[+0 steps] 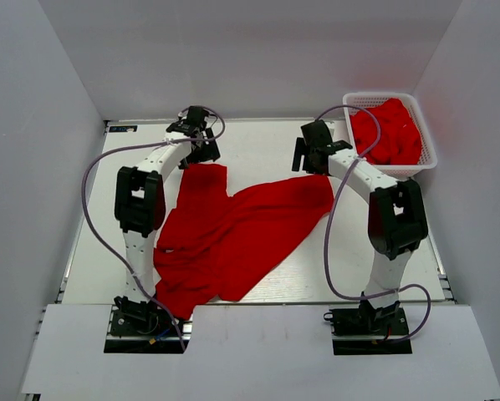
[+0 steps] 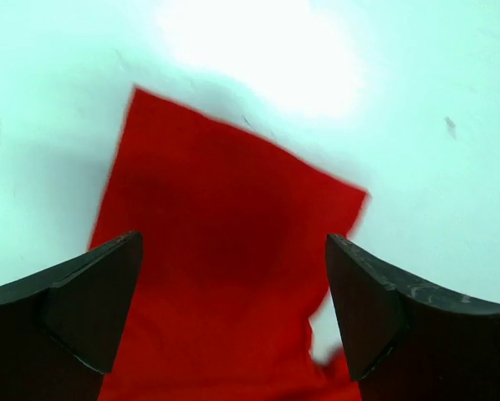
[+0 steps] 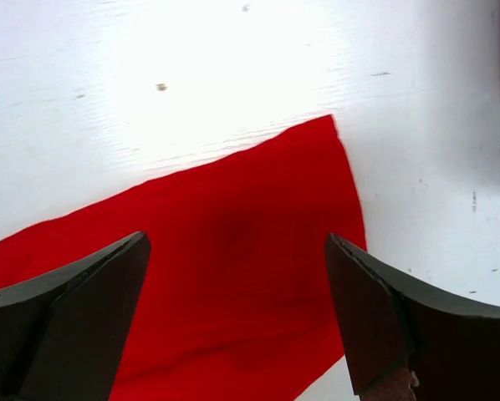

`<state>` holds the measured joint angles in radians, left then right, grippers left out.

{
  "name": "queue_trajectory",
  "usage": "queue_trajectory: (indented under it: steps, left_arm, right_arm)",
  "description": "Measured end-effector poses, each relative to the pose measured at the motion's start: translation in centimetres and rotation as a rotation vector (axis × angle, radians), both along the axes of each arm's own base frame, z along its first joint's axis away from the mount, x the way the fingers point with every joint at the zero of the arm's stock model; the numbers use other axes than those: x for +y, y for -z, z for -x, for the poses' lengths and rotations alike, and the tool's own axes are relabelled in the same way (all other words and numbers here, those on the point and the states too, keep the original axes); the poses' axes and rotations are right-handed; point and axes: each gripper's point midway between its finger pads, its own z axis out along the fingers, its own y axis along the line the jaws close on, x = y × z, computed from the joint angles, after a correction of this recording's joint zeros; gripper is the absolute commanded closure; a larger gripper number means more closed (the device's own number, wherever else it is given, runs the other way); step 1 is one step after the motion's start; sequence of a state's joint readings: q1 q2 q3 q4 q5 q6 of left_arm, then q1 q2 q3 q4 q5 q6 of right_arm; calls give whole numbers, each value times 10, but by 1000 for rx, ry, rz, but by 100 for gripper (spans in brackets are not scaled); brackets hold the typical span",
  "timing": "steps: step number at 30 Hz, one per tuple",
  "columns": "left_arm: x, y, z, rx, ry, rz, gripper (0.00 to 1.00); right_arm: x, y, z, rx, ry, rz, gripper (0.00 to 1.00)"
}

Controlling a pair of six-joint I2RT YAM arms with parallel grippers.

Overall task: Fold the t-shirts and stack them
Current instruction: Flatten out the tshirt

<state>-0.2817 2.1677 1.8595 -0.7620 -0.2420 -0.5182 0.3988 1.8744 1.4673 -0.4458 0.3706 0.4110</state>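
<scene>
A red t-shirt (image 1: 233, 230) lies crumpled and spread across the middle of the table. Its far left corner (image 2: 225, 217) lies flat under my left gripper (image 1: 201, 153), which is open and empty above it. Its far right corner (image 3: 250, 267) lies flat under my right gripper (image 1: 310, 159), also open and empty. More red t-shirts (image 1: 388, 132) are heaped in the white mesh basket (image 1: 424, 134) at the far right.
White walls close in the table on the left, back and right. The basket stands against the right wall just beyond my right arm. The shirt's near end hangs toward the table's front edge (image 1: 258, 302).
</scene>
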Motion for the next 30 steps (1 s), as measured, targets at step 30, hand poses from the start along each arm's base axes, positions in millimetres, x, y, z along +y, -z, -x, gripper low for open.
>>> queue_trajectory:
  steps: [30]
  left_arm:
    - [53,62,-26,-8,47,-42,36]
  right_arm:
    - [-40,24,-16,71,100,40,10]
